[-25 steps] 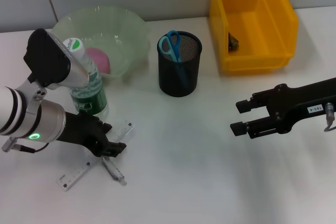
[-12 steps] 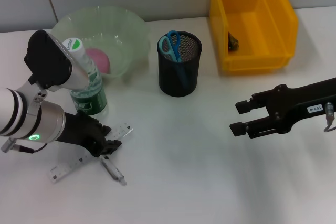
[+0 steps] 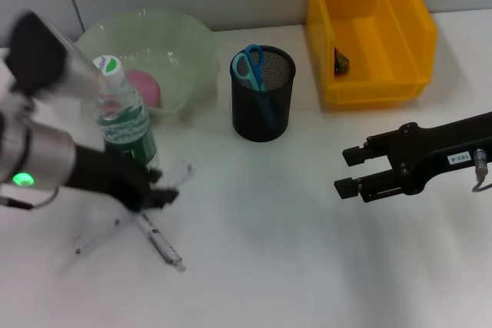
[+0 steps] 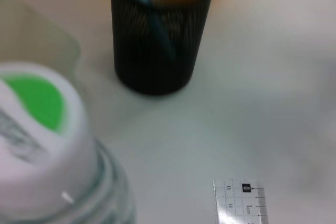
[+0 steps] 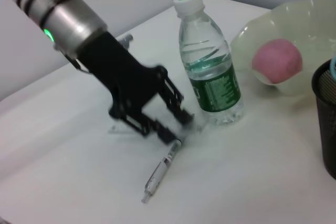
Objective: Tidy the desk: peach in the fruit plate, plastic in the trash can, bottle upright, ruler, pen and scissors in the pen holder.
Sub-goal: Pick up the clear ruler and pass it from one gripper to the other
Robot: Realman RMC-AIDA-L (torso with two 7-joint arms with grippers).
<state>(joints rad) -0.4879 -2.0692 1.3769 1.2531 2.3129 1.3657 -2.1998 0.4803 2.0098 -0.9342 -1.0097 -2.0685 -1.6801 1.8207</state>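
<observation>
- Left gripper (image 3: pixel 157 197) is down at the desk with its fingers clamped on the clear ruler (image 3: pixel 115 228). The ruler is smeared with motion and trails back from the fingertips, one end lifting off the surface.
- The pen (image 3: pixel 160 242) lies flat just below those fingers, untouched, so that one's still to do.
- Bottle (image 3: pixel 123 120) is already standing upright, right behind the left gripper. Peach (image 3: pixel 144 87) sits in the fruit plate (image 3: pixel 184 40) beyond it, so both look done.
- Scissors (image 3: pixel 252 67) are already in the pen holder (image 3: pixel 264 94), well off to the side of the left fingers.
- Trash can (image 3: pixel 369 28) has something dark inside, presumably the plastic, hard to tell.
- Right gripper (image 3: pixel 347 170) just hovers with fingers spread apart, holding nothing, well clear of everything.
- Versus a second ago: the ruler was flat under the left gripper, now it's been dragged and tilted up, and the left arm has swung upward. Right side hasn't budged.
</observation>
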